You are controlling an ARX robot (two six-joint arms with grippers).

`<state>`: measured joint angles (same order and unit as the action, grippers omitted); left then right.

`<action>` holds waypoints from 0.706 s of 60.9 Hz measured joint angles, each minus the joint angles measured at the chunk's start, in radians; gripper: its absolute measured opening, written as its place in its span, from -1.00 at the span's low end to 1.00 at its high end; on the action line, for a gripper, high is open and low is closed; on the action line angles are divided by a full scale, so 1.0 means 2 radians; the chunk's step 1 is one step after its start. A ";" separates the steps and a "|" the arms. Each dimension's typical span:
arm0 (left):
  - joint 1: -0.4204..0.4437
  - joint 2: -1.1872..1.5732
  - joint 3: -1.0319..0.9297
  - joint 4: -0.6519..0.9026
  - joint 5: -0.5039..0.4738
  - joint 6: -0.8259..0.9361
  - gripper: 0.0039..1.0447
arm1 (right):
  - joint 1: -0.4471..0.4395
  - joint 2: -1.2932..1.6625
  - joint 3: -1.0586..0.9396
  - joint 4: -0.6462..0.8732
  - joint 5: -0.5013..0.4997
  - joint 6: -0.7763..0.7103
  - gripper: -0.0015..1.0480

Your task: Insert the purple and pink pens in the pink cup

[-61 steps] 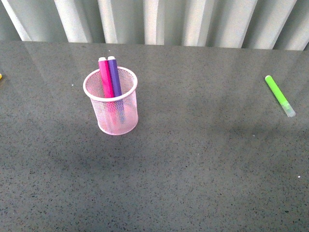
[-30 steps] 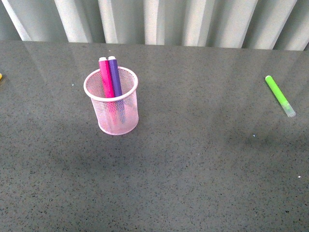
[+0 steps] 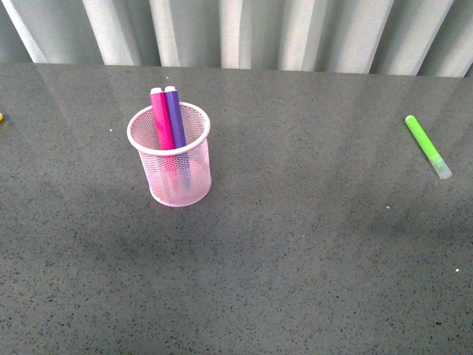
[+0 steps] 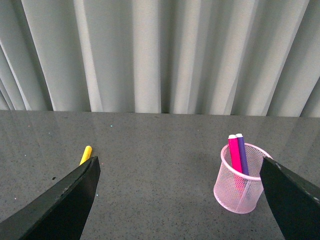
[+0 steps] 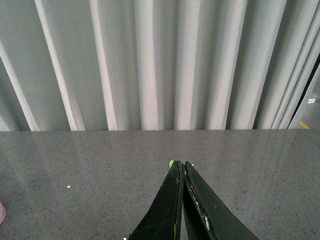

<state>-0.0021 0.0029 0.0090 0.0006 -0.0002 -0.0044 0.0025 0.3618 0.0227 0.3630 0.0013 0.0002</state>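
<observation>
Both claws stay out of the front view and show only in their own wrist cameras. Left claw [image 4: 177,200]: its two dark fingers [image 4: 65,205] are spread wide to either edge of the picture, released, with nothing held between them. Right claw [image 5: 182,200]: its two dark fingers [image 5: 167,210] are pressed flat together into a narrow wedge, clenched on nothing.

Seen from the front, the cup [image 3: 171,159] stands upright on the grey speckled table [image 3: 295,259], left of centre and toward the far side. Both task pens are inside it, side by side and touching, leaning slightly toward the far-left rim: the pink pen [image 3: 161,118] on the left, the purple pen [image 3: 175,117] on the right. Their pale ends stick up above the rim, and their lower halves show through the mesh.

From the left wrist, the cup [image 4: 240,185] sits ahead of the open claw and well apart from it, lying close to the finger on that side of the picture; that finger's tip overlaps the cup's edge in view, though contact cannot be judged. The pink pen [image 4: 234,155] and purple pen [image 4: 242,152] rise out of it.

A yellow pen [image 4: 86,154] lies on the table ahead of the other left finger; only a sliver of it shows at the far left edge of the front view. A green pen [image 3: 427,146] lies flat far to the right, well apart from the cup; its tip [image 5: 171,163] peeks out just beyond the closed right fingers. Pale pleated curtains [image 3: 236,33] hang behind the table.
</observation>
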 joint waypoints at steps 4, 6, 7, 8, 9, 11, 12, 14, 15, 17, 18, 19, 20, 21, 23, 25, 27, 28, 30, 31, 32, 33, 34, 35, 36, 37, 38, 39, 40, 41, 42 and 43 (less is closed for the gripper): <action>0.000 0.000 0.000 0.000 0.000 0.000 0.88 | 0.000 -0.015 0.000 -0.014 0.000 0.000 -0.94; 0.000 0.000 0.000 0.000 0.000 0.000 0.88 | 0.000 -0.021 0.000 -0.020 0.000 0.000 -0.94; 0.000 0.000 0.000 0.000 0.000 0.000 0.88 | 0.000 -0.024 0.000 -0.024 0.000 0.000 -0.94; 0.000 0.000 0.000 0.000 0.000 0.000 0.88 | 0.000 -0.026 0.000 -0.026 0.000 0.000 -0.94; 0.000 0.000 0.000 0.000 0.000 0.000 0.88 | 0.000 -0.030 0.000 -0.029 0.000 0.000 -0.94; 0.000 0.000 0.000 0.000 0.000 0.000 0.88 | 0.000 -0.035 0.000 -0.035 0.000 0.000 -0.94; 0.000 0.000 0.000 0.000 0.000 0.000 0.88 | 0.000 -0.039 0.000 -0.038 0.000 0.000 -0.94; 0.000 0.000 0.000 0.000 0.000 0.000 0.88 | 0.000 -0.044 0.000 -0.043 0.000 0.000 -0.94; 0.000 0.000 0.000 0.000 0.000 0.000 0.88 | 0.000 -0.047 0.000 -0.047 0.000 0.000 -0.94; 0.000 0.000 0.000 0.000 0.000 0.000 0.88 | 0.000 -0.052 0.000 -0.051 0.000 0.000 -0.94; 0.000 0.000 0.000 0.000 0.000 0.000 0.88 | 0.000 -0.054 0.000 -0.053 0.000 0.000 -0.94; 0.000 0.000 0.000 0.000 0.000 0.000 0.88 | 0.000 -0.057 0.000 -0.056 0.000 0.000 -0.94; 0.000 0.000 0.000 0.000 0.000 0.000 0.88 | 0.000 -0.060 0.000 -0.059 0.000 0.000 -0.94; 0.000 0.000 0.000 0.000 0.000 0.000 0.88 | 0.000 -0.062 0.000 -0.060 0.000 0.000 -0.94; 0.000 0.000 0.000 0.000 0.000 0.000 0.88 | 0.000 -0.067 0.000 -0.066 0.000 0.000 -0.94; 0.000 0.000 0.000 0.000 0.000 0.000 0.88 | 0.000 -0.071 0.000 -0.070 0.000 0.000 -0.94; 0.000 0.000 0.000 0.000 0.000 0.000 0.88 | 0.000 -0.075 0.000 -0.074 0.000 0.000 -0.94; 0.000 0.000 0.000 0.000 0.000 0.000 0.88 | 0.000 -0.078 0.000 -0.077 0.000 0.000 -0.94; 0.000 0.000 0.000 0.000 0.000 0.000 0.88 | 0.000 -0.081 0.000 -0.080 0.000 0.000 -0.94; 0.000 0.000 0.000 0.000 0.000 0.000 0.88 | 0.000 -0.084 0.000 -0.083 0.000 0.000 -0.94; 0.000 0.000 0.000 0.000 0.000 0.000 0.88 | 0.000 -0.086 0.000 -0.085 0.000 0.000 -0.94; 0.000 0.000 0.000 0.000 0.000 0.000 0.88 | 0.000 -0.087 0.000 -0.086 0.000 0.000 -0.94; 0.000 0.000 0.000 0.000 0.000 0.000 0.88 | 0.000 -0.090 0.000 -0.089 0.000 0.000 -0.94; 0.000 0.000 0.000 0.000 0.000 0.000 0.88 | 0.000 -0.092 0.000 -0.091 0.000 0.000 -0.94; 0.000 0.000 0.000 0.000 0.000 0.000 0.88 | 0.000 -0.093 0.000 -0.092 0.000 0.000 -0.94; 0.000 0.000 0.000 0.000 0.000 0.000 0.88 | 0.000 -0.099 0.000 -0.098 0.000 0.000 -0.94; 0.000 0.000 0.000 0.000 0.000 0.000 0.88 | 0.000 -0.106 0.000 -0.106 0.000 0.000 -0.94; 0.000 0.000 0.000 0.000 0.000 0.000 0.88 | 0.000 -0.119 0.000 -0.126 0.000 0.000 -0.94; 0.000 0.000 0.000 0.000 0.000 0.000 0.88 | 0.000 -0.126 0.000 -0.136 0.000 0.000 -0.94; 0.000 0.000 0.000 0.000 0.000 0.000 0.88 | 0.000 -0.140 0.000 -0.155 0.000 0.000 -0.94; 0.000 0.000 0.000 0.000 0.000 0.000 0.88 | 0.000 -0.152 0.000 -0.170 0.000 0.000 -0.94; 0.000 0.000 0.000 0.000 0.000 0.000 0.88 | 0.000 -0.157 0.000 -0.174 0.000 0.000 -0.94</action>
<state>-0.0021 0.0032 0.0090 0.0006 -0.0002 -0.0044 0.0025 0.0479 0.0231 0.0151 0.0010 0.0006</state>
